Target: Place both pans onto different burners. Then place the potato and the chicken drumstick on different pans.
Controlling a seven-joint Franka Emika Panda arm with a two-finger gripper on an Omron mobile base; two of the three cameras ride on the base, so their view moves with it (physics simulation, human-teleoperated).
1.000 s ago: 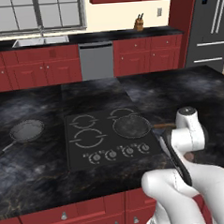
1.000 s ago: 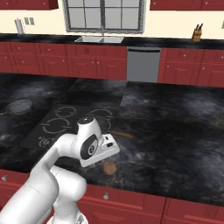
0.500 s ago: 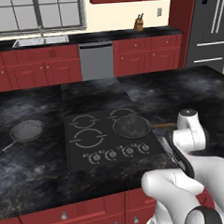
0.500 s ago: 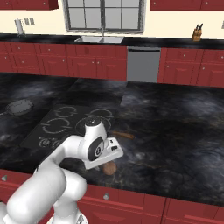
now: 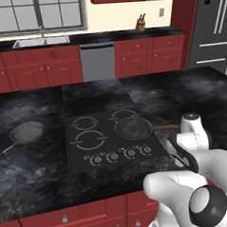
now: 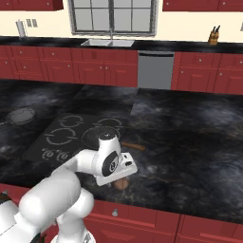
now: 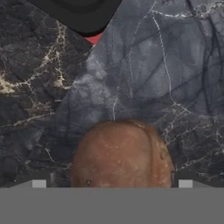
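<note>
While the gripper (image 6: 122,176) hung spread wide over one potato (image 7: 122,155), two pans showed: one (image 5: 133,127) on the cooktop (image 5: 112,140), handle pointing right, one (image 5: 27,131) left of it.

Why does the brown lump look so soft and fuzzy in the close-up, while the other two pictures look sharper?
In the hand view the potato sits very close to the camera, so its rendered texture looks soft and stretched, with flat light and no glare. In the left base view the cooktop shows crisp ring lines. In the right base view the counter is evenly lit with faint mottling.
</note>
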